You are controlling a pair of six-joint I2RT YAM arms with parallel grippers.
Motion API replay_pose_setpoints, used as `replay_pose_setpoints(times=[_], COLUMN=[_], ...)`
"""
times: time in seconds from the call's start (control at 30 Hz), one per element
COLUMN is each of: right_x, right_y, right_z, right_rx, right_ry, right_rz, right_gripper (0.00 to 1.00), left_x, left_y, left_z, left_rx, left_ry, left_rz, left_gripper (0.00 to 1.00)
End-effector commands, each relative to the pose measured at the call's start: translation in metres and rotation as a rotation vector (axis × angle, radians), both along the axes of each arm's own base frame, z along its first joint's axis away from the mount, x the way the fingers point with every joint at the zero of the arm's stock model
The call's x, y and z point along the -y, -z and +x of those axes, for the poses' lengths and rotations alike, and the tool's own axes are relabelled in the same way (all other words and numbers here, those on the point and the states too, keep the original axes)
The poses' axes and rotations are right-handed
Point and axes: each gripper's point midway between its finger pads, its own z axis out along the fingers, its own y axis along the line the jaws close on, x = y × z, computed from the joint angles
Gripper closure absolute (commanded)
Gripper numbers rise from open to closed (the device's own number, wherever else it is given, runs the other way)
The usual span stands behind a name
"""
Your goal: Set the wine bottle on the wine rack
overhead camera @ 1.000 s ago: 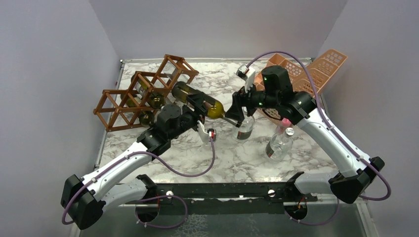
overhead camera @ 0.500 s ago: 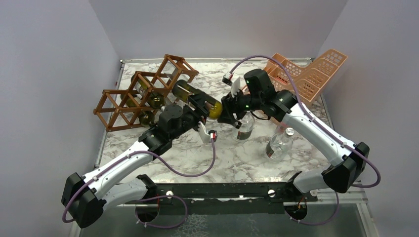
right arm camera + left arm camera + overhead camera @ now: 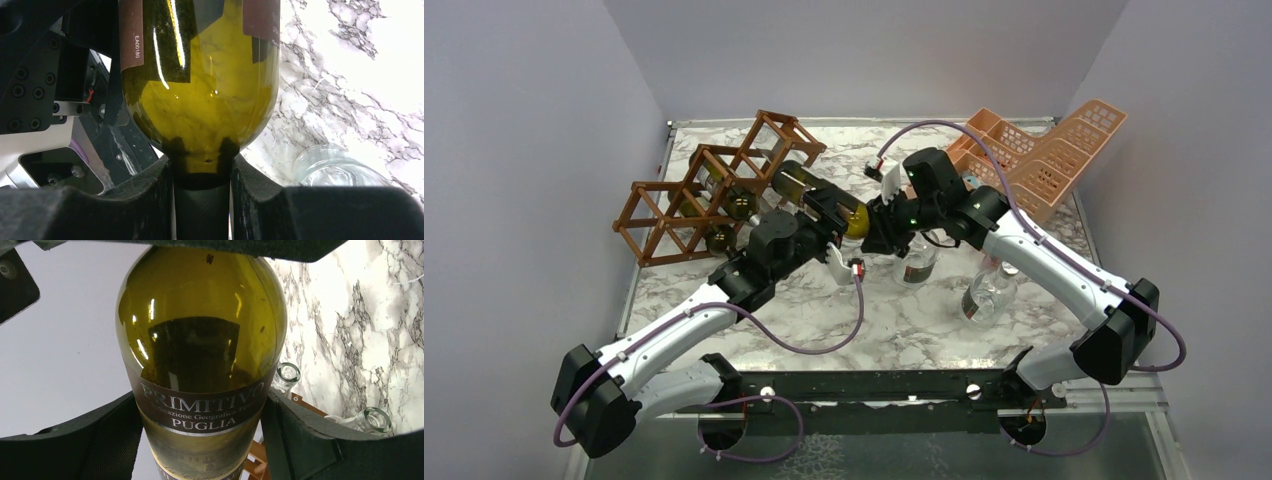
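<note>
Nearer wine rack [image 3: 707,153] now: wine bottle [image 3: 796,184], left gripper [image 3: 829,210] tight round body, right gripper [image 3: 201,200] tight on neck, mouth hidden.

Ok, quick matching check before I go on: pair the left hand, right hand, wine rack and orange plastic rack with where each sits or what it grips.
Things:
1. left hand
2. right hand
3. wine rack
4. orange plastic rack

Places or states:
A. far right of the table
B. clamped on the wine bottle's neck
C. far left of the table
D. clamped around the wine bottle's labelled body

Pairs: 1-D, 2-B, 3-C, 4-A.
</note>
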Motion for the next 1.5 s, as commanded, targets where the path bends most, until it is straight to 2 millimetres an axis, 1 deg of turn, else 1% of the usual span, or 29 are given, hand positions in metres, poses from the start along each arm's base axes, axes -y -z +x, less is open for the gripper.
replay_pose_setpoints(times=[0.0, 0.03, 0.07, 0.1, 0.13, 0.17, 0.2, 0.23, 0.27, 0.37, 0.43, 0.53, 0.63, 0.73, 0.83, 0.87, 0.9, 0.97, 1.03, 1.07, 1.13, 1.23, 1.33, 1.4, 1.43, 1.47], right_x=[-0.005, -0.004, -0.004, -0.003, -0.002, -0.001, 0.001, 0.003, 0.004, 0.011, 0.018, 0.026, 0.031, 0.035, 0.036, 0.036, 0.036, 0.037, 0.038, 0.038, 0.039, 0.037, 0.036, 0.036, 0.035, 0.035], right_y=[-0.007, -0.009, -0.012, -0.015, -0.019, -0.022, -0.026, -0.03, -0.036, -0.054, -0.064, -0.074, -0.08, -0.081, -0.079, -0.077, -0.075, -0.072, -0.069, -0.068, -0.065, -0.061, -0.054, -0.052, -0.052, -0.052], right_z=[0.009, 0.01, 0.011, 0.012, 0.014, 0.016, 0.019, 0.021, 0.024, 0.031, 0.036, 0.041, 0.042, 0.042, 0.042, 0.042, 0.042, 0.041, 0.04, 0.039, 0.037, 0.033, 0.031, 0.028, 0.027, 0.025], right_rx=[0.054, 0.064, 0.077, 0.092, 0.108, 0.123, 0.141, 0.161, 0.181, 0.237, 0.267, 0.296, 0.308, 0.307, 0.299, 0.295, 0.292, 0.285, 0.281, 0.28, 0.276, 0.264, 0.252, 0.243, 0.241, 0.238], right_ry=[0.031, 0.037, 0.044, 0.052, 0.061, 0.074, 0.089, 0.109, 0.127, 0.206, 0.262, 0.329, 0.365, 0.397, 0.411, 0.412, 0.412, 0.413, 0.415, 0.415, 0.41, 0.392, 0.382, 0.372, 0.365, 0.358], right_rz=[0.02, 0.025, 0.03, 0.037, 0.043, 0.048, 0.055, 0.063, 0.075, 0.12, 0.142, 0.165, 0.184, 0.196, 0.205, 0.203, 0.202, 0.196, 0.195, 0.195, 0.197, 0.2, 0.196, 0.2, 0.202, 0.204], right_gripper=[0.92, 0.97, 0.99, 0.99, 0.99, 0.99, 0.99, 0.99, 0.99, 0.99, 0.99, 0.99, 0.99, 0.99, 0.99, 0.99, 0.99, 0.99, 0.99, 0.99, 0.99, 0.99, 0.99, 0.99, 0.99, 0.99], left_x=[0.004, 0.004, 0.004, 0.004, 0.003, 0.003, 0.002, 0.001, 0.0, -0.002, -0.003, -0.01, -0.025, -0.051, -0.077, -0.081, -0.082, -0.086, -0.098, -0.105, -0.127, -0.158, -0.19, -0.219, -0.242, -0.26], left_y=[-0.065, -0.065, -0.065, -0.065, -0.066, -0.066, -0.066, -0.067, -0.068, -0.067, -0.071, -0.082, -0.094, -0.108, -0.12, -0.122, -0.13, -0.138, -0.144, -0.145, -0.144, -0.131, -0.115, -0.1, -0.093, -0.086], left_z=[0.001, 0.0, -0.001, -0.001, -0.002, -0.003, -0.004, -0.005, -0.006, -0.011, -0.017, -0.024, -0.025, -0.017, -0.007, -0.005, -0.004, -0.001, 0.006, 0.011, 0.028, 0.051, 0.064, 0.069, 0.069, 0.067], left_rx=[0.124, 0.122, 0.12, 0.119, 0.118, 0.118, 0.12, 0.123, 0.126, 0.081, 0.023, -0.053, -0.13, -0.214, -0.239, -0.255, -0.271, -0.3, -0.313, -0.321, -0.348, -0.417, -0.443, -0.445, -0.429, -0.42], left_ry=[0.002, 0.004, 0.005, 0.006, 0.008, 0.008, 0.009, 0.01, 0.01, 0.008, 0.017, 0.0, -0.076, -0.234, -0.399, -0.429, -0.428, -0.435, -0.469, -0.496, -0.58, -0.702, -0.838, -0.966, -1.051, -1.127], left_rz=[-0.164, -0.168, -0.172, -0.175, -0.181, -0.187, -0.2, -0.215, -0.23, -0.281, -0.353, -0.496, -0.69, -0.941, -1.068, -1.091, -1.128, -1.169, -1.225, -1.255, -1.319, -1.396, -1.484, -1.554, -1.607, -1.655], left_gripper=[1.0, 1.0, 1.0, 0.97, 0.82, 0.58, 0.4, 0.12, 0.02, 0.01, 0.01, 0.01, 0.01, 0.01, 0.01, 0.01, 0.01, 0.01, 0.01, 0.01, 0.01, 0.01, 0.01, 0.01, 0.01, 0.01])
